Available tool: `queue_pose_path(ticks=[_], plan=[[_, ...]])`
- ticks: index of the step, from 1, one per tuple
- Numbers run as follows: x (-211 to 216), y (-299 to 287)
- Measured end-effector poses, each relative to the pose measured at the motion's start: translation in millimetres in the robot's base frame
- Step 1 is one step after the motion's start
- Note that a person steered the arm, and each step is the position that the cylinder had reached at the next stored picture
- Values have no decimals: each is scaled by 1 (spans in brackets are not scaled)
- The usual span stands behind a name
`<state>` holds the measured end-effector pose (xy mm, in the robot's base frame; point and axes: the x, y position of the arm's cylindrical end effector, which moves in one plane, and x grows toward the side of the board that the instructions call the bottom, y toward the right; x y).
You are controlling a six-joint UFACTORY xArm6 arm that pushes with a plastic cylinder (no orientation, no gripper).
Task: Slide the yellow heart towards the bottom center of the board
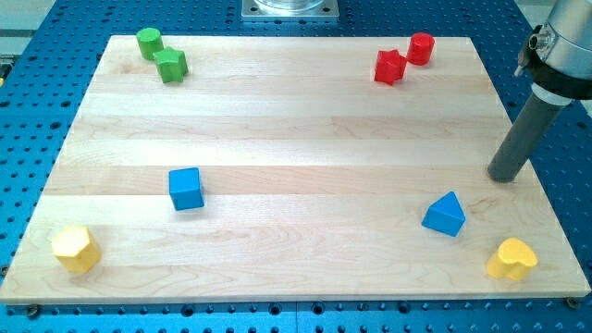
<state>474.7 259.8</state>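
Yellow heart (511, 260), smooth wooden board (296, 120)

Bright, even light is falling on the board (296, 129) from above. Each block is casting only a small, soft shadow close beside it. No glare is showing on the wood. The picture is looking mostly sharp, and the board's edges are looking straight, not bent.
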Motion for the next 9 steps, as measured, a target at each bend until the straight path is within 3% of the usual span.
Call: queue_pose_path(ticks=[4,5,6,7,9], plan=[[-38,-16],[35,-6],[99,41],[132,42],[117,-113]])
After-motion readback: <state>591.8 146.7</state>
